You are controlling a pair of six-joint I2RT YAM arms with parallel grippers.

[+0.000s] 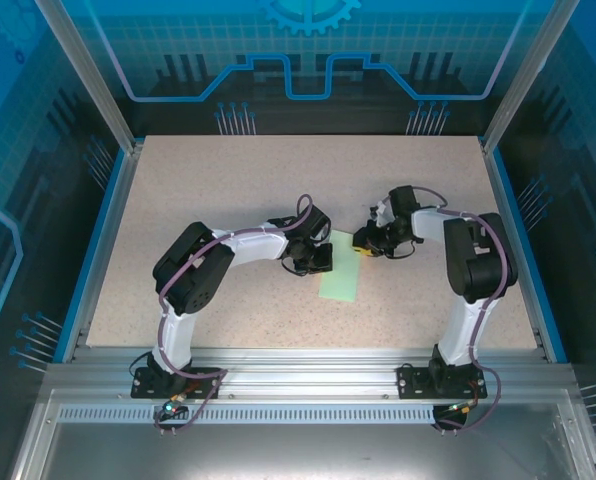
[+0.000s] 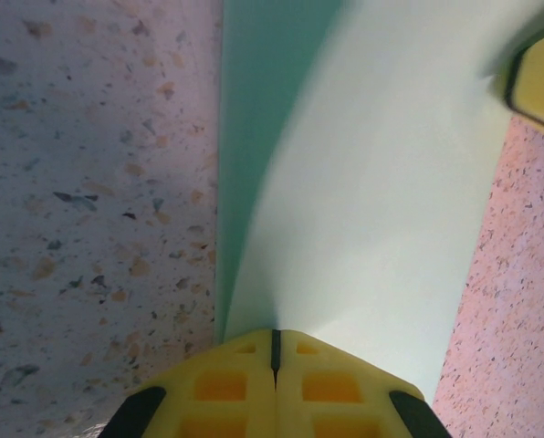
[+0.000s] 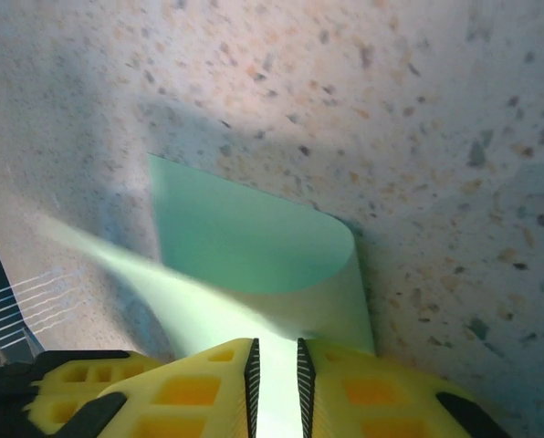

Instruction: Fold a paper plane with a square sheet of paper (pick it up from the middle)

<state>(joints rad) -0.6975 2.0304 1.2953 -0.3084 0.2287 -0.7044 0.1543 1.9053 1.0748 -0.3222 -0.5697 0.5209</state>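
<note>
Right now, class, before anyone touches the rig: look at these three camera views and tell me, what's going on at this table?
Two robot arms are working on a thin pale mint-green square sheet of paper in the middle of the speckled beige table. The left claw is shut on one edge of the sheet, and the right claw is partly open at another edge. Part of the paper lies flat while the rest curves up and over it, like an early fold. No pointed plane shape is visible yet.

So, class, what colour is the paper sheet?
The paper sheet is plain mint green, clearest in the right wrist view.
</note>
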